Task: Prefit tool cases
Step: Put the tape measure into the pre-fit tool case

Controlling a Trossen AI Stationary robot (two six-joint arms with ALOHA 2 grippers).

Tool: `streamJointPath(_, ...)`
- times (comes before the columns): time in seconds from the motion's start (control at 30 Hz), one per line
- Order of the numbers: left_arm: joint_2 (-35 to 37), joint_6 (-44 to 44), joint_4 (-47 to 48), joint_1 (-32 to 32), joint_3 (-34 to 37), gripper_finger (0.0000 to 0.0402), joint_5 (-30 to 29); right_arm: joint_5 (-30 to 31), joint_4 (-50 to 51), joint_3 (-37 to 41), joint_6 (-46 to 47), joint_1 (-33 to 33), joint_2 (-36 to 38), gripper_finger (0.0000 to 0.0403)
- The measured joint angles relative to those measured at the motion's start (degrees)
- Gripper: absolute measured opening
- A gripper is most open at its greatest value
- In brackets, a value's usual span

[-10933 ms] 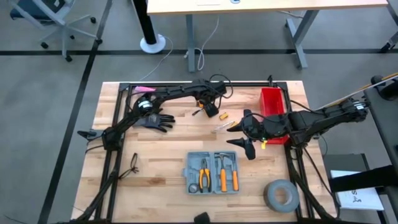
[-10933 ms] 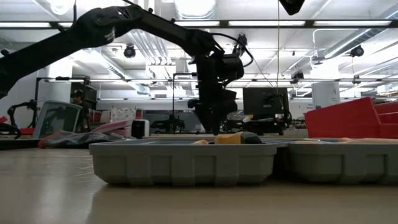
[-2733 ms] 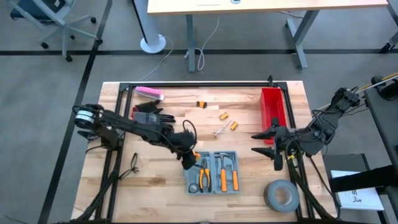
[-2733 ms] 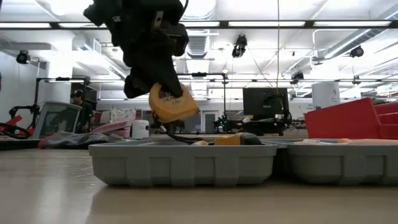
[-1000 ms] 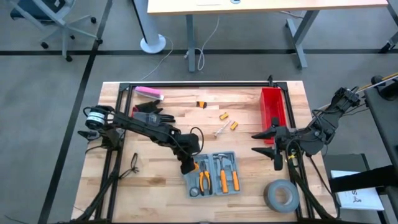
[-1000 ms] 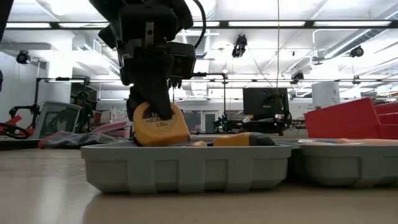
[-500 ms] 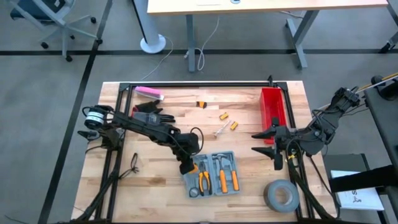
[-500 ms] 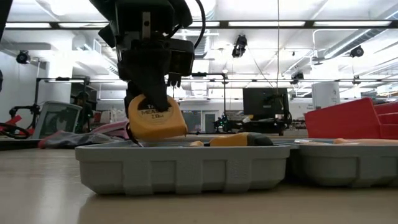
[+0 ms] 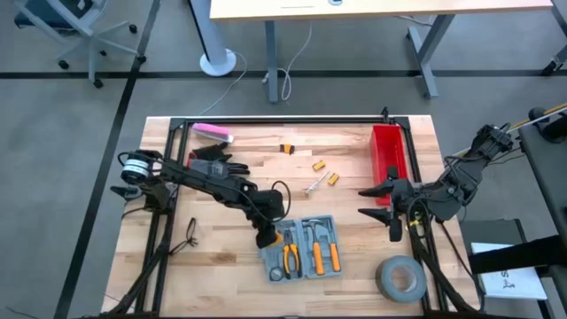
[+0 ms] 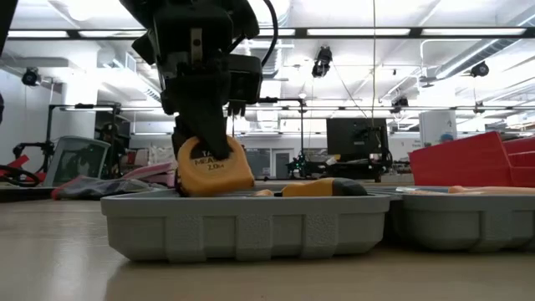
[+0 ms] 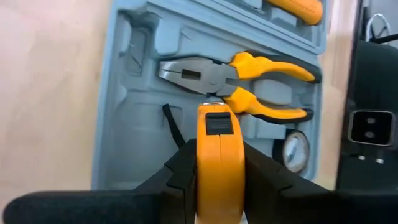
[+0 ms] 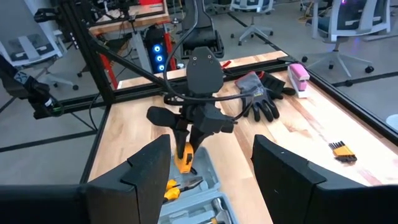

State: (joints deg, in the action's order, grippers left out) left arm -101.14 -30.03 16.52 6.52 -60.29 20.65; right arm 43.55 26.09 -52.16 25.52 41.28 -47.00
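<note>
From above, your tool case lies open at 6 o'clock on the table, grey tape roll at 4, red bin at 2, black glove at 10. Left gripper sits at the case's left edge; right gripper waits beside the bin, jaws spread wide. Down low, the yellow tape measure is clamped over the tray; label unreadable. Left wrist: fingers pinch it, pliers just beyond.
</note>
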Motion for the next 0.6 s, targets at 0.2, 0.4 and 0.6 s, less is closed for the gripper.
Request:
streamJointPath(0.2,0.0,1.9,1.1,-0.4,0.0,0.0084,-3.1,0.0,0.0,0.0,0.0,0.0,0.0,0.0201)
streamJointPath(0.4,0.0,2.3,1.3,-0.5,0.0,0.0084,-3.4,0.0,0.0,0.0,0.0,0.0,0.0,0.0201)
streamJointPath(0.6,0.0,2.4,2.2,-0.5,0.0,0.0084,-2.9,0.0,-0.1,0.0,0.0,0.0,0.0,0.0201)
